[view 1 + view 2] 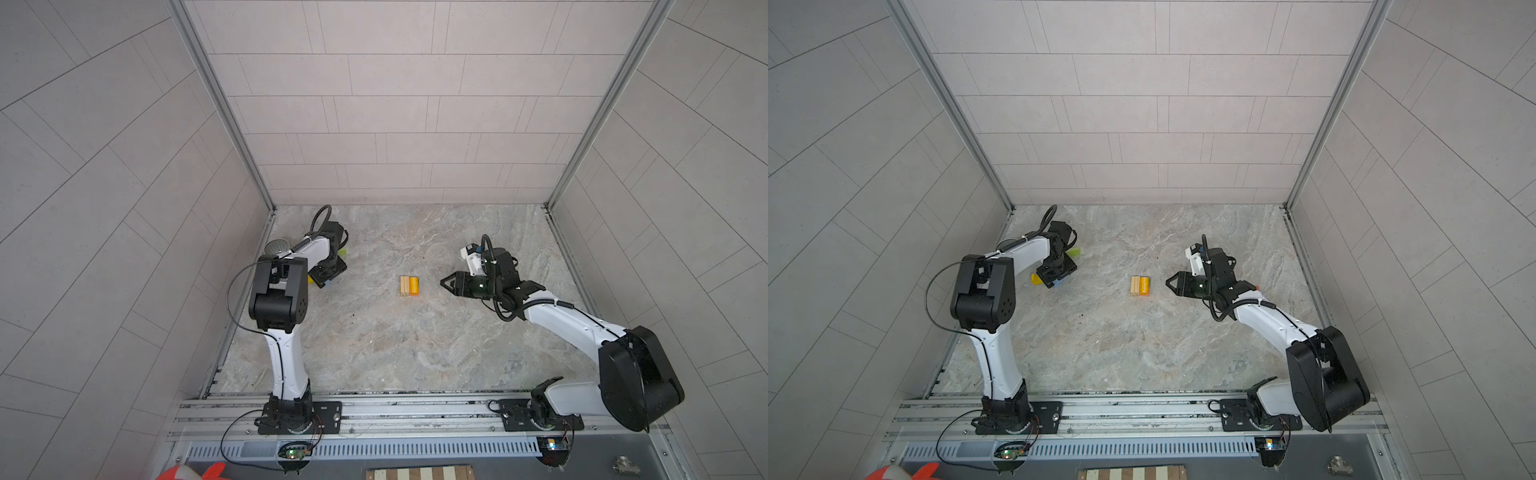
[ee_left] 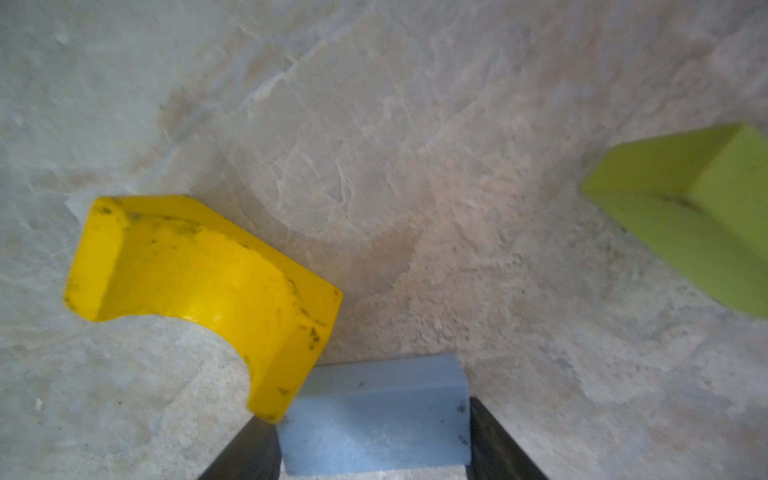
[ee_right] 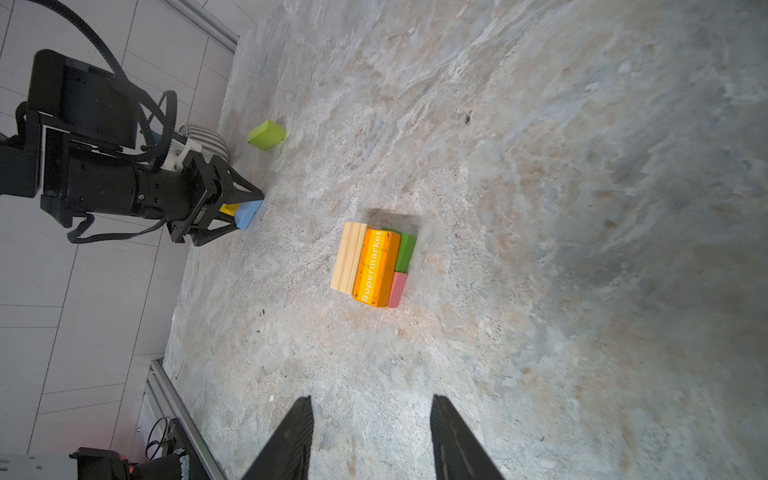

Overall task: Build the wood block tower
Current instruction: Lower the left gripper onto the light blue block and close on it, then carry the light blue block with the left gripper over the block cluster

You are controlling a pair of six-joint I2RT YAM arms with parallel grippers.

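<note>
- Left pincer (image 3: 248, 210), at the left of the tabletop (image 1: 415, 353) in both top views, has its fingers on either side of the blue block (image 2: 374, 415). They look flush against its sides, but I cannot tell whether they are squeezing it.
- Right pincer (image 3: 370, 401) is apart and empty, pointing at the stack from the right.
- The tower (image 1: 409, 286) sits mid-tabletop: a tan block (image 3: 349, 257) and an orange block (image 3: 376, 268) lie side by side on a green block (image 3: 406, 251) and a pink block (image 3: 398, 289).
- The yellow arch (image 2: 199, 270) seems to touch the blue block with one end; a lime block (image 2: 685, 208) lies well apart.
- The step in hand looks like picking up the blue block. The pincer should close squarely on the flat sides and lift straight up so the arch is not dragged. It should then set the block down level, since the orange top looks rounded and the block could slip.
</note>
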